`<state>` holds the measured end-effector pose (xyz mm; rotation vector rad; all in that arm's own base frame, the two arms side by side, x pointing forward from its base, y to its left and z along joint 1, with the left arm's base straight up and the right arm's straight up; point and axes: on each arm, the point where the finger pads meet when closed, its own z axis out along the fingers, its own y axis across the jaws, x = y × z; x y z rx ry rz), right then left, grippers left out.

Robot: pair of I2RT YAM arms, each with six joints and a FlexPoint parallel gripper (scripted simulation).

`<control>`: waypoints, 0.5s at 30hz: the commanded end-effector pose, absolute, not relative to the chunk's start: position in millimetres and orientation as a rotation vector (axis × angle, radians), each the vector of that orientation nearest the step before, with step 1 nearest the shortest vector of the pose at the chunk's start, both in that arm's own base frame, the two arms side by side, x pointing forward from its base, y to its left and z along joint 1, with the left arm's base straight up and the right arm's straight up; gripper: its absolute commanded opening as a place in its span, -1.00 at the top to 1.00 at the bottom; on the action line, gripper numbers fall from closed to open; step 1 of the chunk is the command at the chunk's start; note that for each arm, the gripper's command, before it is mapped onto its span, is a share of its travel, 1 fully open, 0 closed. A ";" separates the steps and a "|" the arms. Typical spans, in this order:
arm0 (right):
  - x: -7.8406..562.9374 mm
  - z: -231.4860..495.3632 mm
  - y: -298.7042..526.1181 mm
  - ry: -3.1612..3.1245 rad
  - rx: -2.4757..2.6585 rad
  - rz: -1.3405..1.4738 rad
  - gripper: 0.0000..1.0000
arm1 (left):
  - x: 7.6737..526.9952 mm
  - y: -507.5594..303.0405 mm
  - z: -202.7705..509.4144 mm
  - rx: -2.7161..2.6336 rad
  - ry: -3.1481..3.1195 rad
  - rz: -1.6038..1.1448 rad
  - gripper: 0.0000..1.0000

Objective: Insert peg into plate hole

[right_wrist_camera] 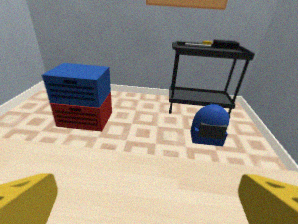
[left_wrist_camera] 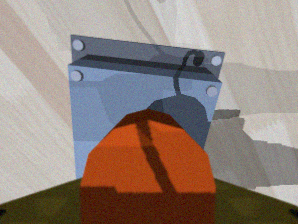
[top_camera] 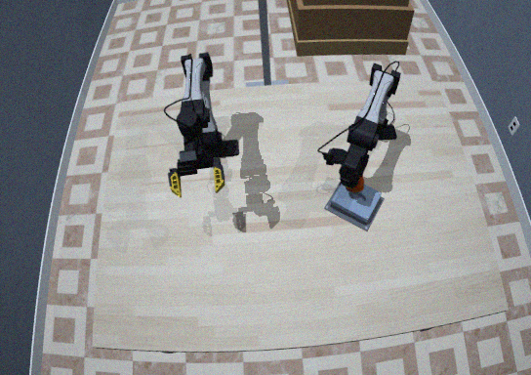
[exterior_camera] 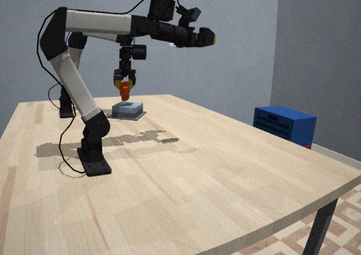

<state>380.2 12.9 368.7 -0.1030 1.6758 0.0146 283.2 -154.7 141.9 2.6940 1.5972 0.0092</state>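
An orange peg (top_camera: 357,186) (exterior_camera: 125,89) (left_wrist_camera: 147,165) is held upright between the fingers of my left gripper (exterior_camera: 125,85), which is shut on it. The blue-grey plate (top_camera: 342,200) (exterior_camera: 136,109) (left_wrist_camera: 100,100) is a raised block on a thin base, lying on the table. In the exterior view the peg's lower end is just above the block's top, with a small gap. The hole does not show; the peg and a shadow cover that part in the left wrist view. My right gripper (top_camera: 196,184) (right_wrist_camera: 148,181) is open and empty, raised high above the table, away from the plate.
The wooden table (top_camera: 273,279) (exterior_camera: 186,196) (right_wrist_camera: 145,175) carries both arm bases. A post (top_camera: 264,35) and a brown cabinet (top_camera: 351,22) stand behind it. Beyond the table are blue and red toolboxes (right_wrist_camera: 77,92), a black cart (right_wrist_camera: 210,52) and a blue helmet-like object (right_wrist_camera: 210,120).
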 end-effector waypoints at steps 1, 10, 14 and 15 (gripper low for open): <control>376.5 368.6 22.5 1.685 -0.183 0.028 -1.00 | 282.2 -154.3 162.6 2.675 1.587 0.026 0.31; 362.9 356.6 54.3 1.731 -0.231 0.099 -1.00 | 282.1 -158.7 178.8 2.679 1.516 -0.033 0.31; 344.4 348.2 92.3 1.765 -0.306 0.183 -1.00 | 284.8 -158.5 172.3 2.692 1.419 -0.184 0.31; 336.8 345.2 105.2 1.775 -0.339 0.212 -1.00 | 286.4 -156.7 171.0 2.687 1.394 -0.228 0.31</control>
